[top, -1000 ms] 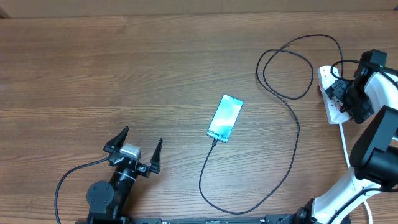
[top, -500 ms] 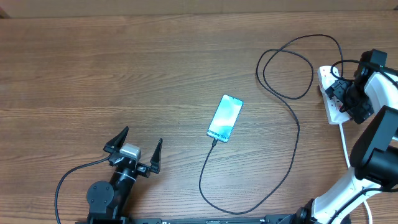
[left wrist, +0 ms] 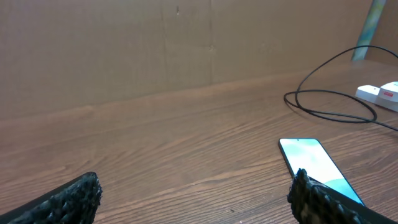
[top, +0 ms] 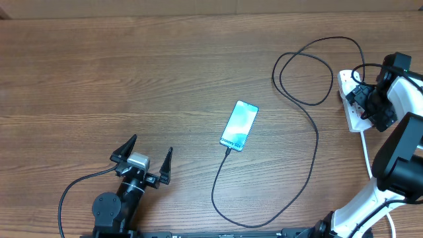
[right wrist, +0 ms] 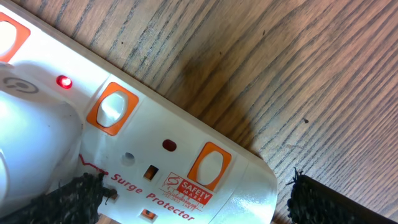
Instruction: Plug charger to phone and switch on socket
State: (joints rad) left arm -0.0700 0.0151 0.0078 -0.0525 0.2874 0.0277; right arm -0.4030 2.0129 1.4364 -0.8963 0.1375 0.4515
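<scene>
The socket [top: 351,116] is lying at the right edge of the worktop, its long axis running roughly far to near. Your right hand [right wrist: 208,199] is hovering directly over it, spread wide and gripping nothing. That arm is by far the nearer. Your left hand [top: 151,144] is sitting open and empty by the near edge, well apart. You are looking at one socket, one phone [top: 239,125] mid-worktop, one charger [top: 316,142] trailing between them, and three switches [right wrist: 112,109] below the right wrist, a red light [right wrist: 63,81] glowing beside one.
</scene>
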